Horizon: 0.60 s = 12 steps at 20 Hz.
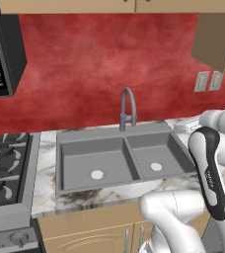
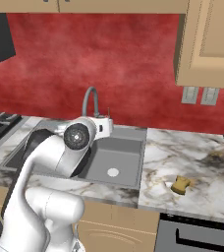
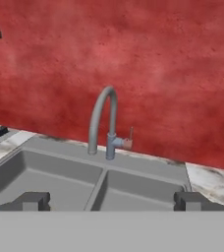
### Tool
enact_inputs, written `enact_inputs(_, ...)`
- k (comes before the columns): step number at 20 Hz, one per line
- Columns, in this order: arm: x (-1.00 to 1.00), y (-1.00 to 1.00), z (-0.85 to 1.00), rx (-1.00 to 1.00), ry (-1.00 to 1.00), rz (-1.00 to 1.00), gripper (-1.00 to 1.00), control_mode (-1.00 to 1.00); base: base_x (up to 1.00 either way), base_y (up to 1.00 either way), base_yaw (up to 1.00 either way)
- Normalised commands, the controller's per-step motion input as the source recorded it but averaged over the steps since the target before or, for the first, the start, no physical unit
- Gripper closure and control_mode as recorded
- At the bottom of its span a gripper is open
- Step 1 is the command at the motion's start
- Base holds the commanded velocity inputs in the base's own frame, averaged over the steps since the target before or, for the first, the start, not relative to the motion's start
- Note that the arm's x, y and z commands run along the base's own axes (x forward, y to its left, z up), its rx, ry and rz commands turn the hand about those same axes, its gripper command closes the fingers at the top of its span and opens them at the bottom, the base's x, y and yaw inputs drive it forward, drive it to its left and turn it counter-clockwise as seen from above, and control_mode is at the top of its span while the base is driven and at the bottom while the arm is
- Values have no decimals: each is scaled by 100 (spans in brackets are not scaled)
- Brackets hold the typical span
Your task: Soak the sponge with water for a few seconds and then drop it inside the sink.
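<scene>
While sitting on the marble counter [image 2: 192, 147] to the right of the wide grey metal two-bowl sink [image 2: 128, 142], near the front edge, well apart from the claw — small yellow-tan blocky sponge [image 2: 181, 185], touched by nothing. Just lying there alone on the white and brown stone.

Held up over the sink, facing the red back wall [image 3: 148, 69] — dark two-finger claw [image 3: 111, 199], fingers [image 3: 33, 199] wide apart, gripping nothing. Seen from the hand, one bowl under each finger tip, with the middle wall of the sink between them.

Standing at the back rim of the sink, right behind the middle wall — tall grey curved metal tap [image 1: 127, 108], with a small reddish handle [image 3: 129, 142] sticking out on its right side. Bent over toward the left bowl.

Down in each bowl, one pale round drain [image 1: 97, 174] — both bowls grey and bare around them.

To the left of the sink, past a strip of marble, a black stove top with dark grates [image 1: 3, 163]. Up above the counter, tan wood cupboards [image 2: 212, 44], and two pale wall plugs [image 2: 200, 95] on the red wall under the right one.
</scene>
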Motion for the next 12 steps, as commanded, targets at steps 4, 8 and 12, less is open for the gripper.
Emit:
enact_inputs(4, 23, -6, 0, 0, 0, 7, -100, -100, 0, 0, 0)
enact_inputs(8, 35, -4, 0, 0, 0, 2, -100, -100, 0, 0, 0)
enact_inputs(12, 13, 1, -4, 0, -1, 0, -100, -100, 0, 0, 0)
